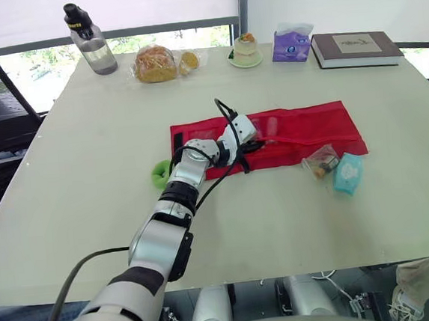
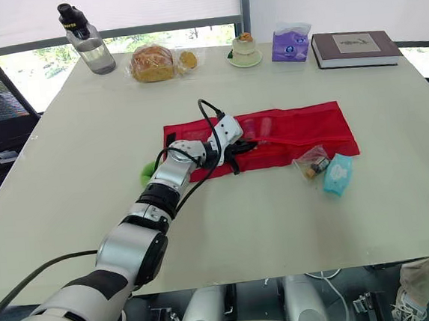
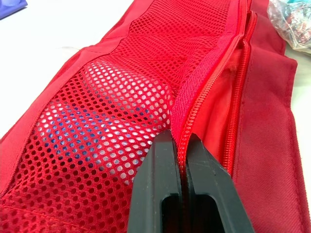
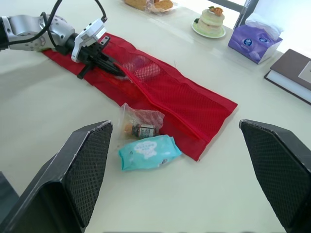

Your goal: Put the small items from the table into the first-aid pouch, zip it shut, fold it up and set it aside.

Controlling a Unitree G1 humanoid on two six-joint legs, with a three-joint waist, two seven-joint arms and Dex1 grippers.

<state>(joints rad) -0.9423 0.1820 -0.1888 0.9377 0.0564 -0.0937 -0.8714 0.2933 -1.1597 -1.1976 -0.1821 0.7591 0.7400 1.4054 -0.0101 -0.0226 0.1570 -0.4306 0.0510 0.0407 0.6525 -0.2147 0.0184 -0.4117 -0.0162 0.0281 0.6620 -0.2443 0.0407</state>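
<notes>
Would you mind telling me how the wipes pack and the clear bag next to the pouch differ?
The wipes pack is teal and opaque; the bag is clear, with a small bottle showing inside. The pack is smooth and flat, while the bag is crumpled. Both lie on the table beside the red pouch, not yet in it.
</notes>
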